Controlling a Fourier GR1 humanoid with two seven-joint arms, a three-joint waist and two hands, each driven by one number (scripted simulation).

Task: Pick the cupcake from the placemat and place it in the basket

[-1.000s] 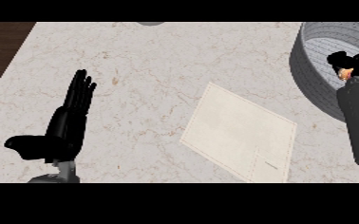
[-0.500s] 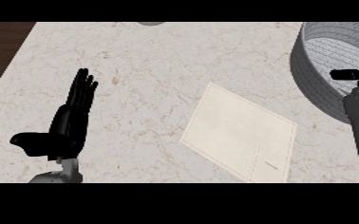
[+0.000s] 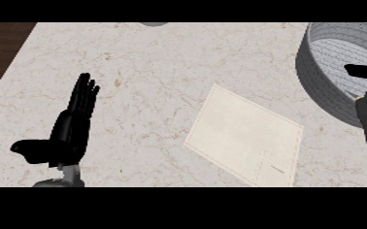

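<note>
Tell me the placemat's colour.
Cream, plain, with a faint stitched border; the placemat shows only in the head view.

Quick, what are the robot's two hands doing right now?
Left hand: open, fingers straight, holding nothing, resting at the lower left.
Right hand: only a bit shows at the right edge by the basket; cannot tell.

Pale veined marble-like counter, smooth; matt cream cloth-like placemat centre right; grey basket upper right, perhaps woven.
</note>
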